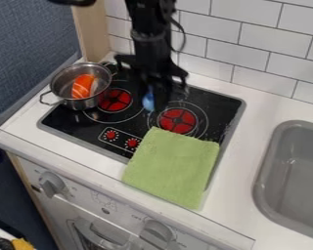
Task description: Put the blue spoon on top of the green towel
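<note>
White-tiled wall (pixel 267 45) behind black glass cooktop (pixel 216 106). Blue, plastic-looking spoon (pixel 148 101) at black two-finger gripper (pixel 156 101); can't tell whether spread or pinching. Likely pickup step. Next: secure spoon, lift, carry toward half past five, lower onto green cloth towel (pixel 172 167).

Towel (pixel 174 168) plain green, spoon (pixel 148 99) seemingly blue, stovetop (pixel 74 122) black with red.

No lettering legible on the toy stove
Small printed marks sit on the pale front panel (pixel 123 205) between the left knob (pixel 52 184) and the right knob (pixel 157 233), and white ticks ring the red dials (pixel 111 135), too small to read.
</note>
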You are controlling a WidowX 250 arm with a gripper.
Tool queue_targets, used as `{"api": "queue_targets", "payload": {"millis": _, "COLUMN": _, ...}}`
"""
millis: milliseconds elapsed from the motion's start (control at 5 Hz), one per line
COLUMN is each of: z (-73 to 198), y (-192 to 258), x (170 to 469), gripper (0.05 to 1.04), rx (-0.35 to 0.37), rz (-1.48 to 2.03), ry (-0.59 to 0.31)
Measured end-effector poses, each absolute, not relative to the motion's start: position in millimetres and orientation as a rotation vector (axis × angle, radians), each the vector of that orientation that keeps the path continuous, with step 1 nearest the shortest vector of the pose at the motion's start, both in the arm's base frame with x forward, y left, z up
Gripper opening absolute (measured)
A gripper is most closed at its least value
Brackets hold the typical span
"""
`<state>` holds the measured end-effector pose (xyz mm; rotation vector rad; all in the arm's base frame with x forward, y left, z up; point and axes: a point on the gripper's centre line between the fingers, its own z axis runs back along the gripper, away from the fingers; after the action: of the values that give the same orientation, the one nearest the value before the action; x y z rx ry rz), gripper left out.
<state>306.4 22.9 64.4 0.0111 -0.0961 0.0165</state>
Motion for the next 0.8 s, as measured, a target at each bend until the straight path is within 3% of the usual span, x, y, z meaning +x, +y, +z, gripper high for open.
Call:
{"api": "queue_targets", "payload": {"millis": 400, "z": 43, "y": -19, "x": 242, "gripper": 0.426, "rx": -0.031, "rz": -0.111, "ry": -0.042}}
{"api": "queue_targets", "payload": {"millis": 600, "z": 33, "y": -30, "x": 228, "gripper": 0.426, "rx": -0.033, "rz": -0.134, "ry": -0.018}}
{"api": "queue_targets", "payload": {"millis": 800, "z": 33, "y": -30, "x": 228, "gripper": 0.497, "rx": -0.025, "rz": -0.138, "ry": -0.019}}
